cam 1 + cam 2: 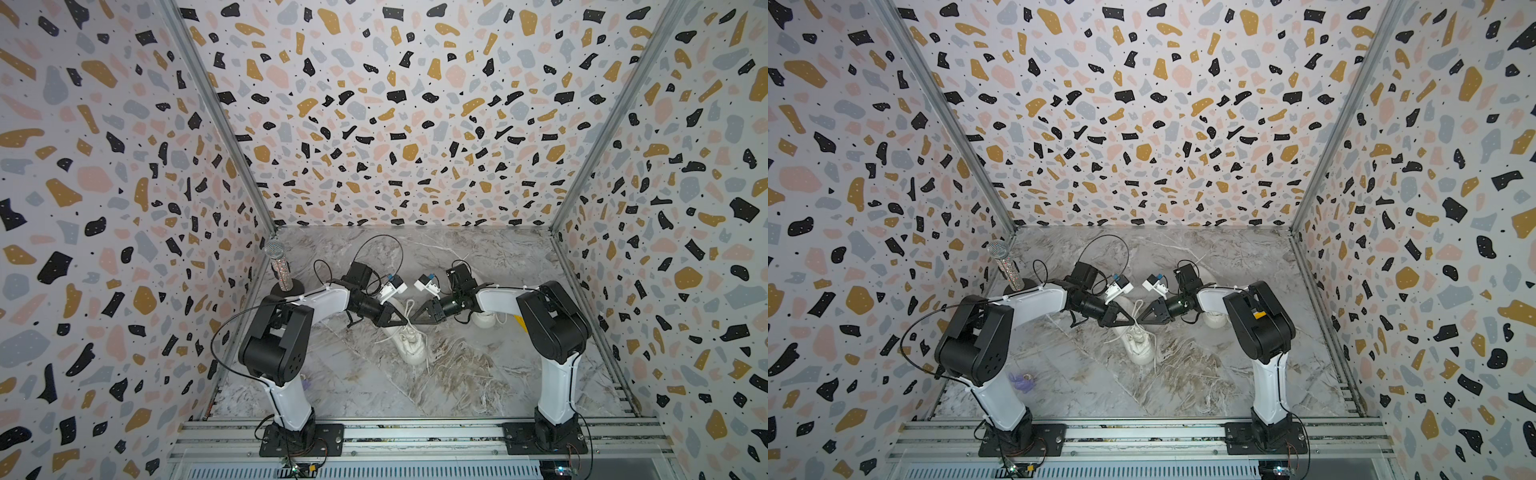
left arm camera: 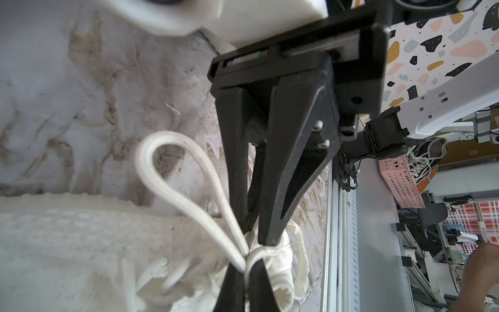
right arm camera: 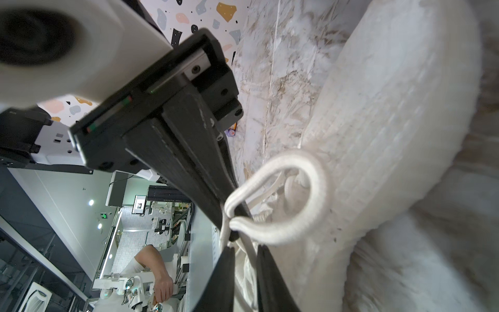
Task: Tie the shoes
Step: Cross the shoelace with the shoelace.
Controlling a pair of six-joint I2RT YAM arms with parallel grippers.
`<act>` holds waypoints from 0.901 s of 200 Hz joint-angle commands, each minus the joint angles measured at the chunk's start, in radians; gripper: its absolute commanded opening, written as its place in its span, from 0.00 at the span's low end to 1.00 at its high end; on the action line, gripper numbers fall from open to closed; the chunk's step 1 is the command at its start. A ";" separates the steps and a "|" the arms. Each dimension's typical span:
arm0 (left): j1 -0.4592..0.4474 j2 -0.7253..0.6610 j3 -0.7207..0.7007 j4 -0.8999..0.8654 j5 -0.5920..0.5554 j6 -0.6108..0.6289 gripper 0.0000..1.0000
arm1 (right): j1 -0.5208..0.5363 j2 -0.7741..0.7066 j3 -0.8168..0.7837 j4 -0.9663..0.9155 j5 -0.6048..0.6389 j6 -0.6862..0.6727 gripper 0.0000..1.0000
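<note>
One cream shoe [image 1: 411, 345] [image 1: 1140, 345] lies in the middle of the marble floor, toe toward the back. The other shoe [image 1: 485, 319] [image 1: 1214, 319] is half hidden behind the right arm. Both grippers meet tip to tip over the middle shoe's laces. My left gripper [image 1: 405, 322] [image 2: 245, 266] is shut on the base of a white lace loop [image 2: 168, 136]. My right gripper [image 1: 412, 322] [image 3: 245, 247] has its jaws drawn close on a lace strand running between them, beside a second loop [image 3: 318, 183]. The shoe's knit side [image 3: 391, 121] fills the right wrist view.
A glittery microphone [image 1: 276, 266] stands on a round base at the back left. A small purple object [image 1: 1022, 382] lies near the left arm's base. Patterned walls close in three sides, and metal rails [image 1: 415, 432] run along the front.
</note>
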 commanded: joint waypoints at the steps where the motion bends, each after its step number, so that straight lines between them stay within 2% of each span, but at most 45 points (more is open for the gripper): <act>1: 0.004 -0.034 0.002 0.016 0.037 0.012 0.00 | 0.006 -0.007 0.012 -0.063 -0.013 -0.044 0.21; 40: 0.005 -0.034 0.001 0.017 0.038 0.011 0.00 | 0.007 -0.011 0.023 -0.108 -0.001 -0.086 0.19; 114: 0.004 -0.031 -0.002 0.016 0.060 0.012 0.00 | 0.003 -0.056 0.073 -0.226 0.086 -0.189 0.00; 149: 0.004 -0.024 0.001 0.001 0.087 0.027 0.00 | -0.023 -0.071 0.098 -0.253 0.128 -0.200 0.00; 180: 0.005 -0.009 0.015 -0.023 0.104 0.039 0.01 | -0.029 -0.069 0.105 -0.230 0.101 -0.178 0.00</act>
